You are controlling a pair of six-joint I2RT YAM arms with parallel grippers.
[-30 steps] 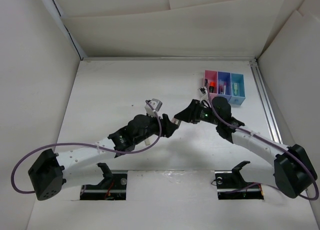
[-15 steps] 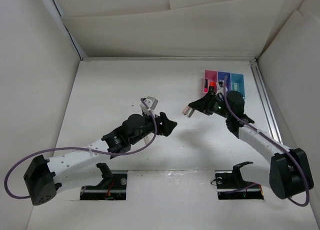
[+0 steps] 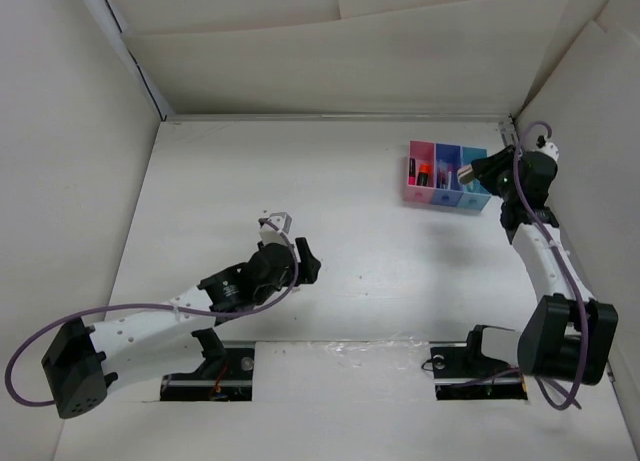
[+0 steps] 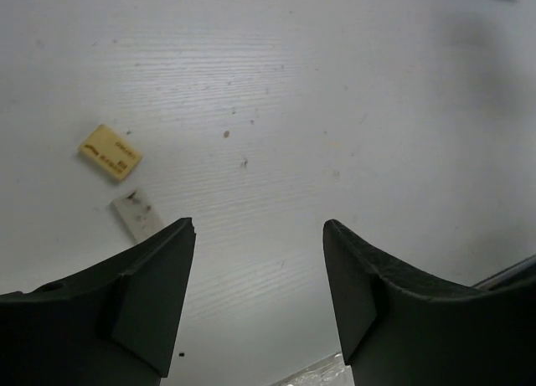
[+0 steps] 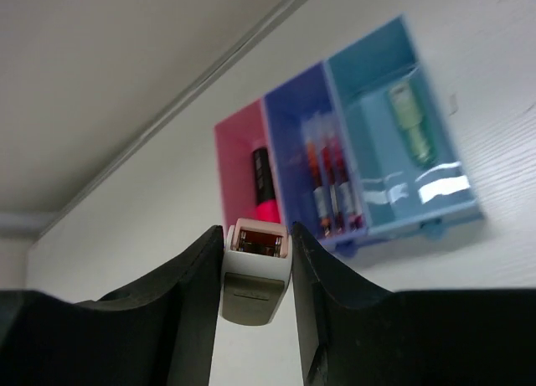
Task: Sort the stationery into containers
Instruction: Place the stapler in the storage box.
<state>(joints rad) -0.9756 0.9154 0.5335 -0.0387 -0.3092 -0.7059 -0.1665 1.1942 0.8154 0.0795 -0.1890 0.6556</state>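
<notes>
Two strays, a yellow eraser [image 4: 110, 151] and a grey eraser [image 4: 138, 214], lay toward the tabletop's [image 4: 335, 84] near edge under the empty, spread left fingers [image 4: 151, 294]. Near the far right corner, the right fingers [image 5: 188, 302] pinched a pale eraser [image 5: 255, 273] facing the bins [image 5: 352, 160], seemingly for dropping.

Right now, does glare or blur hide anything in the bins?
Right wrist view: white glare streaks the front wall of the light blue bin, yet its contents show, slightly soft; top view: even light, and the bins are small but readable inside; left wrist view: table sharp, fingers dark silhouettes.
</notes>
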